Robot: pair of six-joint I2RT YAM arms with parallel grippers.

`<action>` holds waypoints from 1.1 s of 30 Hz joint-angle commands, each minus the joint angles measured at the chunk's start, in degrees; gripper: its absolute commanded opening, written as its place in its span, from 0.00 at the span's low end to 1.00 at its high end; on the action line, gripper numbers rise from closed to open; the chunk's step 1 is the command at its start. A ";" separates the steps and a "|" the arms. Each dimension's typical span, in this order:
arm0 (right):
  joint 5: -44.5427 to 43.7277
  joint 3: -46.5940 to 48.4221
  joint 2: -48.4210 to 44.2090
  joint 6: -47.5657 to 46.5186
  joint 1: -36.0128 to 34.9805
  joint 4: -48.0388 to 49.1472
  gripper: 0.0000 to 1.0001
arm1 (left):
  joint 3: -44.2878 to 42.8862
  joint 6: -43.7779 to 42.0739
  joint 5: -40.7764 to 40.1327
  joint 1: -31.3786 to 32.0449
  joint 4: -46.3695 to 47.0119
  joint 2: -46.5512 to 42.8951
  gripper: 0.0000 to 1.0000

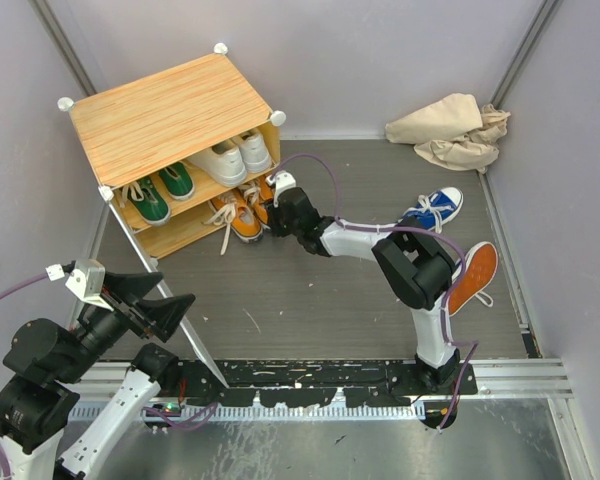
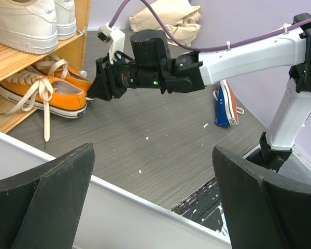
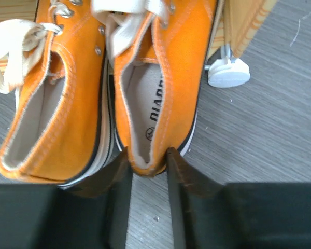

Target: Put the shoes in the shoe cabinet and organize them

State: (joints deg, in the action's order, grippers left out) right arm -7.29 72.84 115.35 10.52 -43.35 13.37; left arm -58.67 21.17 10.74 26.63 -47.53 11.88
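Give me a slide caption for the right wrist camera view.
Right gripper pinching the heel of one orange sneaker beside its mate, near the cabinet's white foot.

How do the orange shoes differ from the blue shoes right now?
The orange shoes stand upright side by side at the bottom of the cabinet; the blue shoes lie apart on open floor, one tipped on its side. The right gripper clasps an orange heel; the blue pair is untouched. Both have white laces.
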 commanded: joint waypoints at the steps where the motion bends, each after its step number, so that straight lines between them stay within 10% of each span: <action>1: -3.72 1.29 -0.51 -1.92 0.14 7.18 0.23 | 1.21 0.58 -0.71 0.00 -8.50 1.30 0.98; 7: -7.23 -1.04 -3.21 -5.00 0.21 13.48 0.01 | 1.28 0.54 -0.72 0.06 -8.17 1.62 0.98; 33: -4.66 17.52 4.32 -7.91 2.81 12.83 0.01 | 2.24 0.36 -0.29 0.09 -6.54 3.50 0.98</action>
State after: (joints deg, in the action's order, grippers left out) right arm -11.73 83.09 118.30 4.38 -42.57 14.81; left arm -58.17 21.19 10.81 26.63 -46.02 13.54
